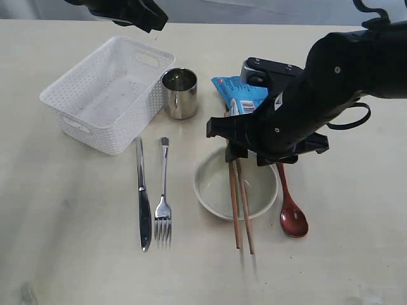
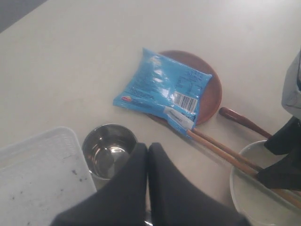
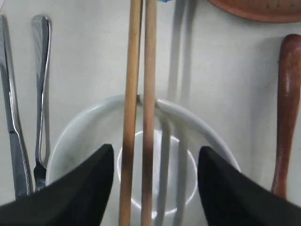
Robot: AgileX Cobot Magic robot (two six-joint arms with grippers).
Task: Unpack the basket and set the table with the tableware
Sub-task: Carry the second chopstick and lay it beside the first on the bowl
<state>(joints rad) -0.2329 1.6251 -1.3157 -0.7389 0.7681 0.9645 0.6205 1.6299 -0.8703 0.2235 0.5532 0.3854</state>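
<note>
On the table (image 1: 76,254), the white basket (image 1: 105,92) stands empty at the back left, the steel cup (image 1: 180,93) beside it. Knife (image 1: 142,197) and fork (image 1: 163,203) lie side by side. The wooden chopsticks (image 1: 240,210) rest across the cream bowl (image 1: 216,190), and the dark red spoon (image 1: 291,213) lies to its right. My right gripper (image 3: 155,149) hangs open over the bowl (image 3: 84,127), one finger on each side of the chopsticks (image 3: 141,70), not touching them. My left gripper (image 2: 147,146) is shut and empty above the cup (image 2: 109,149).
A blue snack packet (image 2: 162,87) lies on the reddish-brown plate (image 2: 211,89) behind the bowl. In the exterior view my right arm (image 1: 331,82) covers most of that plate. Bare tabletop stretches along the near edge and at the left front.
</note>
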